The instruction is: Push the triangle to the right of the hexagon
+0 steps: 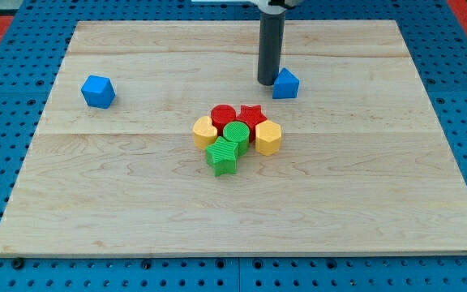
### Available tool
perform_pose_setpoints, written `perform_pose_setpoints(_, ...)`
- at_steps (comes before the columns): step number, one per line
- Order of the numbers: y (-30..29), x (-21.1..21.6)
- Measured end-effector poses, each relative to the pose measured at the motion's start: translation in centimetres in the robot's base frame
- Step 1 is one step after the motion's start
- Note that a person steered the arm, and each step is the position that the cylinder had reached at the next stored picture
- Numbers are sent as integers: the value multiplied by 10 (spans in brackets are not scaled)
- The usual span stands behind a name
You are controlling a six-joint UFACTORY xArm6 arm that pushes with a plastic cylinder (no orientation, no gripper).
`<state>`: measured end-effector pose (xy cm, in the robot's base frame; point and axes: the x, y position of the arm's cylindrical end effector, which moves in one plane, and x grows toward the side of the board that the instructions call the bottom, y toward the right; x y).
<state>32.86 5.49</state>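
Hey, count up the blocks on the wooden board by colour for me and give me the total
Blue: 2, a cube and a triangle
Red: 2, a cylinder and a star
Yellow: 2, a hexagon and another block
Green: 2, a cylinder and a star
Total: 8

The blue triangle block (pixel 285 84) sits on the wooden board near the view's top, right of centre, its peak upward. The yellow hexagon (pixel 268 137) lies below it, toward the board's middle, at the right edge of a cluster of blocks. The two are apart.
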Motion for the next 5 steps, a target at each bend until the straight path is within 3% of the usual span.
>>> perform_pose_setpoints(1, 78, 12)
perform_pose_setpoints(2, 106, 53)
perform_pose_setpoints(3, 82, 47)
perform_pose_setpoints(4, 88, -2)
perform_pose_setpoints(5, 56, 28)
